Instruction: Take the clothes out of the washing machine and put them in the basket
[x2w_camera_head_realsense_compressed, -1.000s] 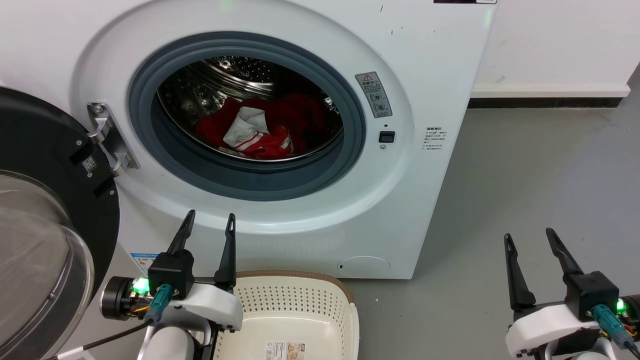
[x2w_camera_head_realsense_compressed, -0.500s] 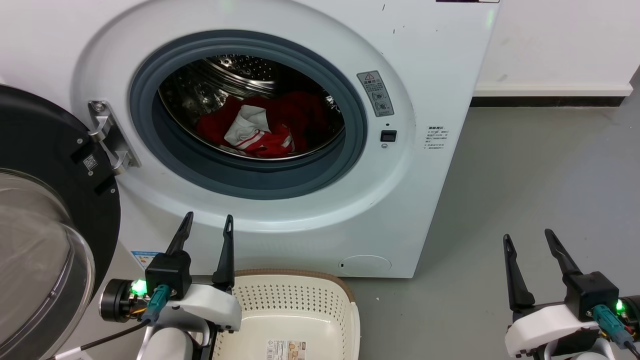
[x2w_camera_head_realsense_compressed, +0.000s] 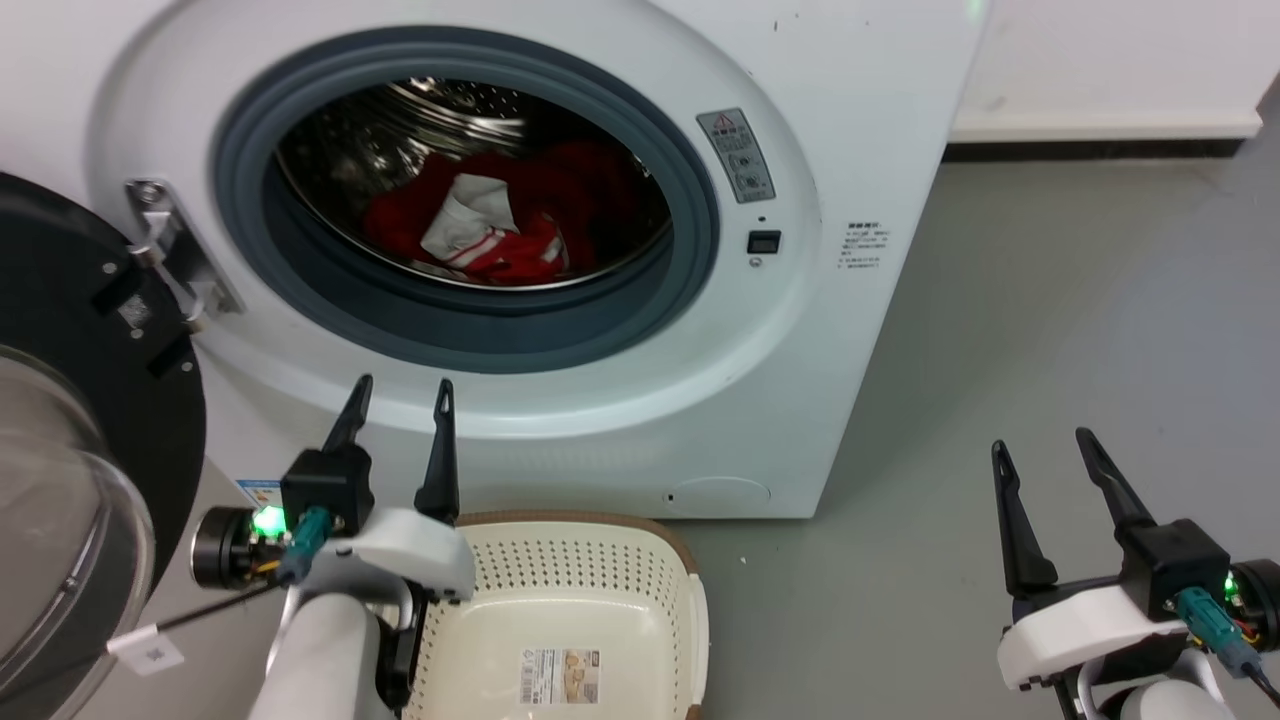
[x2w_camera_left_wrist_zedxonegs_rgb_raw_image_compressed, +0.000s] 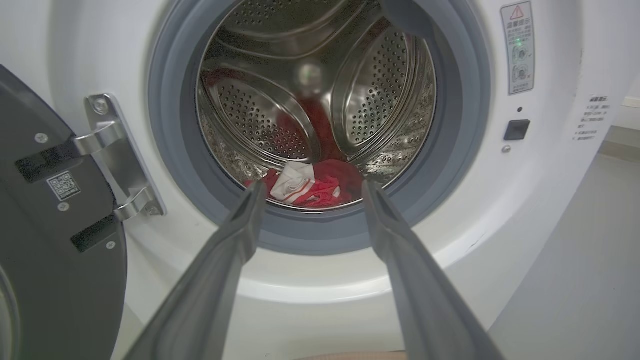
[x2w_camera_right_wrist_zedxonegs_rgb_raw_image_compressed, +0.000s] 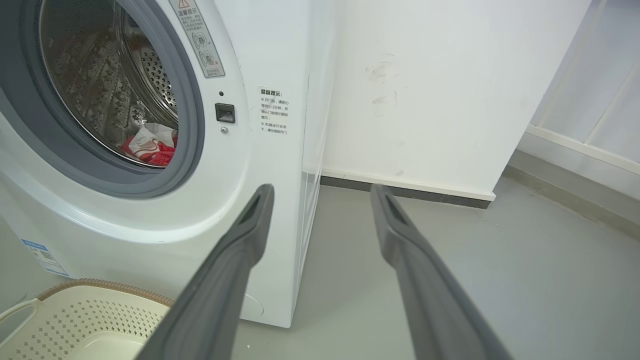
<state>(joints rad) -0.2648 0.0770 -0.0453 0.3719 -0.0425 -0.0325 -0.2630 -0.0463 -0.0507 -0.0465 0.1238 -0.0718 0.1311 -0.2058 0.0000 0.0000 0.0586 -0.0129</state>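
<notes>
The clothes (x2w_camera_head_realsense_compressed: 480, 225), red with white stripes and a white panel, lie bunched at the bottom of the steel drum of the washing machine (x2w_camera_head_realsense_compressed: 880, 120), whose door (x2w_camera_head_realsense_compressed: 70, 380) hangs open at the left. The same clothes (x2w_camera_left_wrist_zedxonegs_rgb_raw_image_compressed: 312, 184) appear low in the drum between my left fingers, and the clothes (x2w_camera_right_wrist_zedxonegs_rgb_raw_image_compressed: 150, 145) peek past the grey ring in the right wrist view. The cream basket (x2w_camera_head_realsense_compressed: 560, 590) stands on the floor before the machine. My left gripper (x2w_camera_head_realsense_compressed: 400, 395) is open, above the basket's left rear corner and below the porthole. My right gripper (x2w_camera_head_realsense_compressed: 1040, 448) is open over the floor at the right.
Grey floor (x2w_camera_head_realsense_compressed: 1050, 300) stretches right of the machine to a white wall with a dark skirting (x2w_camera_head_realsense_compressed: 1090, 150). The open door's glass bowl (x2w_camera_head_realsense_compressed: 50, 540) bulges at the left edge, close to my left arm. The basket (x2w_camera_right_wrist_zedxonegs_rgb_raw_image_compressed: 90, 320) also shows at the right wrist view's lower left.
The head camera has tilted, so the whole scene sits higher and more leftward. Both grippers stay open but the left one has moved slightly forward, toward the washing machine.
</notes>
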